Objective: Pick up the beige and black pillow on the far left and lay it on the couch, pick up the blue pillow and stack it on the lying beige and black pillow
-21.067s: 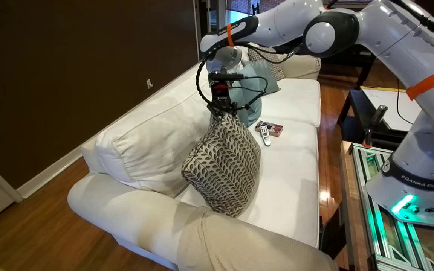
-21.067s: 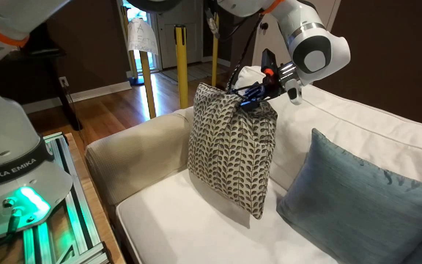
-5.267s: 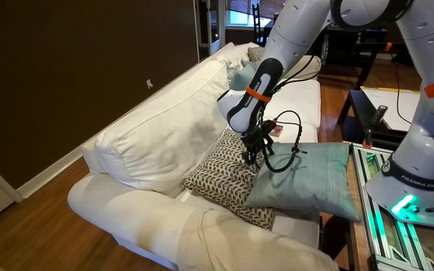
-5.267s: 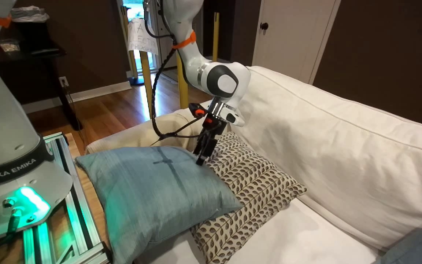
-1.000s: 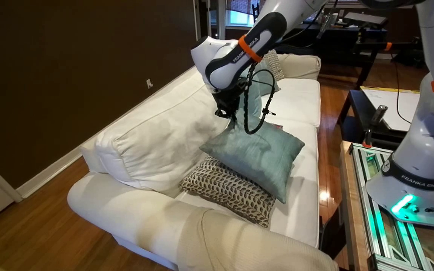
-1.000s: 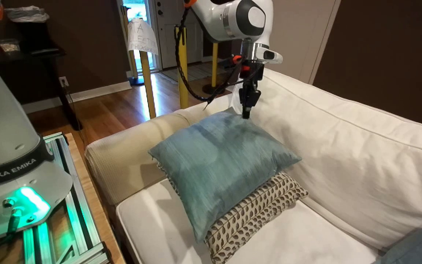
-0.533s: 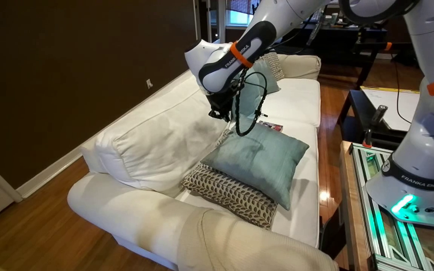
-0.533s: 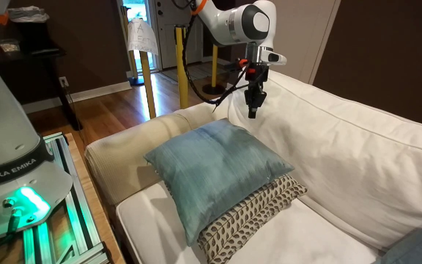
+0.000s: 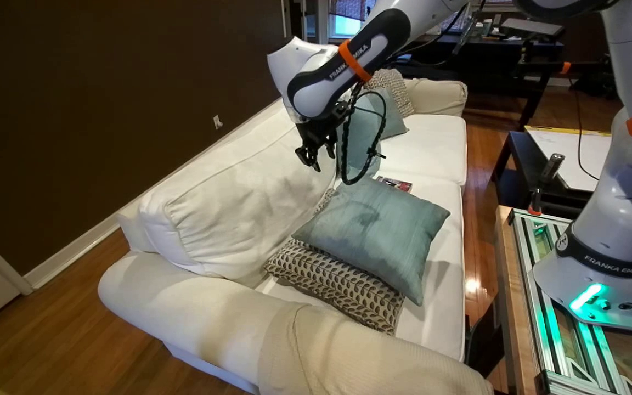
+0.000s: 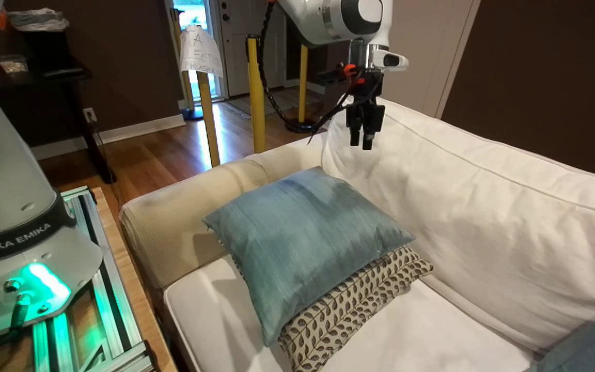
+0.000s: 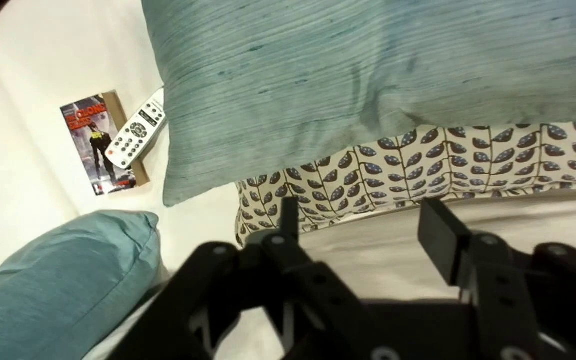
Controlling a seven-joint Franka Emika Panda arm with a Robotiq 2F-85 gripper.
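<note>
We judge stacking done: teal-blue square fabric pillow (image 10: 308, 232) lies on beige-and-black leaf-patterned square fabric pillow (image 10: 362, 289), on white slipcovered couch (image 10: 494, 206). Our black pincer (image 11: 360, 222), well parted, grips nothing; next, likely just retreat.

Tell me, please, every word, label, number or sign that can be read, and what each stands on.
"FRANKA EMIKA": robot base
"FRANK" and "MIKA": robot arm, orange band between
"TA", "LECT", "PROGR": paper sign, partly legible
"CLONE": book; other cover words unclear
Too small to read: labels on the remote
</note>
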